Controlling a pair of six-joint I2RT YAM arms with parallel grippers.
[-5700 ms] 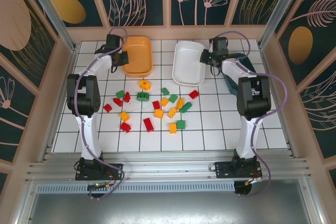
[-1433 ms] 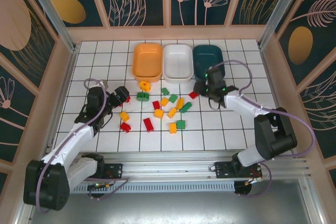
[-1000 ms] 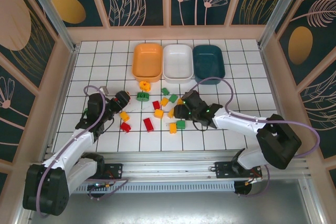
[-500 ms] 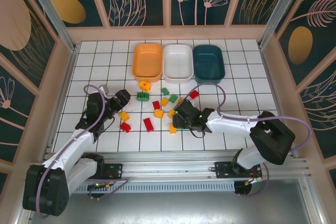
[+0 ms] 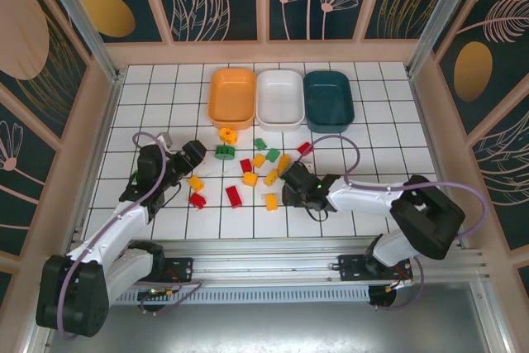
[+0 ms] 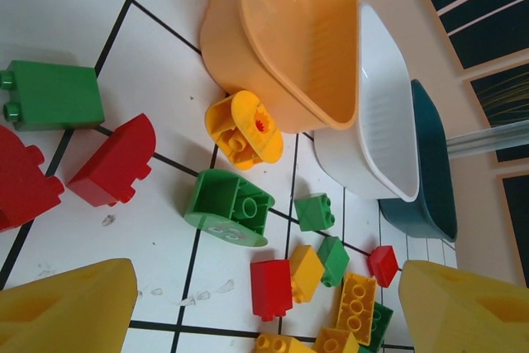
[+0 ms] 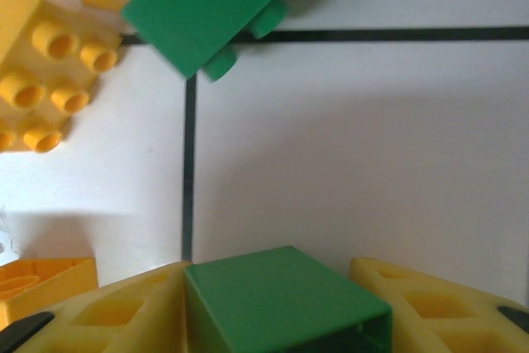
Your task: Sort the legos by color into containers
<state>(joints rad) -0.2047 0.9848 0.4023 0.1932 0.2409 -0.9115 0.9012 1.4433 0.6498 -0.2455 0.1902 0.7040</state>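
Red, yellow and green legos (image 5: pixel 248 173) lie scattered on the white tiled floor in front of three empty containers: orange (image 5: pixel 231 95), white (image 5: pixel 279 98) and dark teal (image 5: pixel 328 98). My right gripper (image 5: pixel 291 191) is low over the right side of the pile. In the right wrist view its yellow fingers (image 7: pixel 107 312) close in on a green lego (image 7: pixel 277 299) from both sides, with the brick resting on the floor. My left gripper (image 5: pixel 192 155) hovers open at the pile's left edge. Between its wide-apart fingertips (image 6: pixel 74 307) lie a red lego (image 6: pixel 271 288) and a yellow one (image 6: pixel 306 272).
A yellow round piece (image 6: pixel 244 126) and a green arch piece (image 6: pixel 230 207) lie just before the orange container (image 6: pixel 297 31). A second green lego (image 7: pixel 215 6) and a yellow one (image 7: pixel 41 80) lie just ahead of the right gripper. Wooden walls border the floor.
My right gripper swung from near the teal container down to the pile's right side, and its fingers opened and are now closing around the green lego. The left arm has moved from the orange container to the pile's left edge.
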